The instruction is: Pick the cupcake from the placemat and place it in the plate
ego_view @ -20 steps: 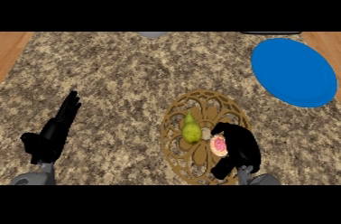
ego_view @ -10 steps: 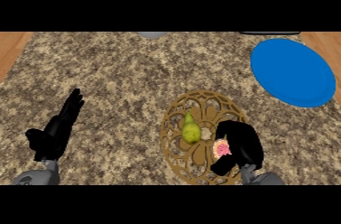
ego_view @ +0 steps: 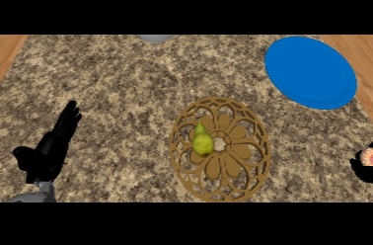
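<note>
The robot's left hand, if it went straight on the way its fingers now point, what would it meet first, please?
The left hand rests open, fingers pointing up and slightly right. That line crosses only bare speckled stone counter; the way looks free, perhaps reaching the small grey object at the far edge, though depth is unclear.

A mat (ego_view: 221, 149) lies in the middle of the counter (ego_view: 124, 81). A pear (ego_view: 203, 141) lies on the mat, on its left part. A plate (ego_view: 310, 72) sits behind the mat, to the right. The left hand (ego_view: 50, 147) is far left. The cupcake (ego_view: 368, 157) is in the right hand (ego_view: 362, 169), at the right edge.
</note>
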You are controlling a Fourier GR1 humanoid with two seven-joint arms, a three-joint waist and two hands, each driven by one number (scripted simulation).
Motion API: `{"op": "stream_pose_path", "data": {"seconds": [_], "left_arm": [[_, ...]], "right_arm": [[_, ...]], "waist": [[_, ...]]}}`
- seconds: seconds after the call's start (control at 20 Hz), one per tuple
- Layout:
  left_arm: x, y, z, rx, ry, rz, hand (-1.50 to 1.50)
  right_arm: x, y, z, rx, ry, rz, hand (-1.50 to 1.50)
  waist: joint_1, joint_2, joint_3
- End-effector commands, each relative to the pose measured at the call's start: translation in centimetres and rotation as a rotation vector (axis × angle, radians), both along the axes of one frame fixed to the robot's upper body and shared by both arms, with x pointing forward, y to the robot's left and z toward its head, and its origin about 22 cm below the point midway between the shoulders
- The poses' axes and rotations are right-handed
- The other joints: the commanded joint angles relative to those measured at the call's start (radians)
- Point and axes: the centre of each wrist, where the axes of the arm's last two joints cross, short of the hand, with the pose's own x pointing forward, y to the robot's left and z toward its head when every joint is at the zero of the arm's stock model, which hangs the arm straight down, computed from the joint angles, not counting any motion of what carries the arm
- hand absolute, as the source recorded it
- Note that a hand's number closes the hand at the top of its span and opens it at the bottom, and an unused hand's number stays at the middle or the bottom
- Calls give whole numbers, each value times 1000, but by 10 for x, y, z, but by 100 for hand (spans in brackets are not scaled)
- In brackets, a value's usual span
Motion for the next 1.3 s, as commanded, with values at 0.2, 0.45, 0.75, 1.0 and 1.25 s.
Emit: {"op": "stream_pose_path", "data": {"seconds": [0.2,0.45,0.75,1.0,1.25], "left_arm": [[7,-1,5,13,-19,-19,0],[2,-5,-7,-3,2,-49,0],[-8,-12,-2,-2,2,-70,0],[9,-3,-6,11,3,-39,0],[5,-27,6,-5,-6,-70,0]], "right_arm": [[-61,-112,55,-53,-192,-48,150],[-59,-126,69,-108,-380,-45,150],[-25,-103,108,-99,-450,10,150],[8,-85,118,-76,-438,32,150],[48,-71,119,-39,-414,65,150]], "waist": [[40,3,-4],[49,4,-4],[59,4,-4],[57,5,-5],[66,5,-4]]}}
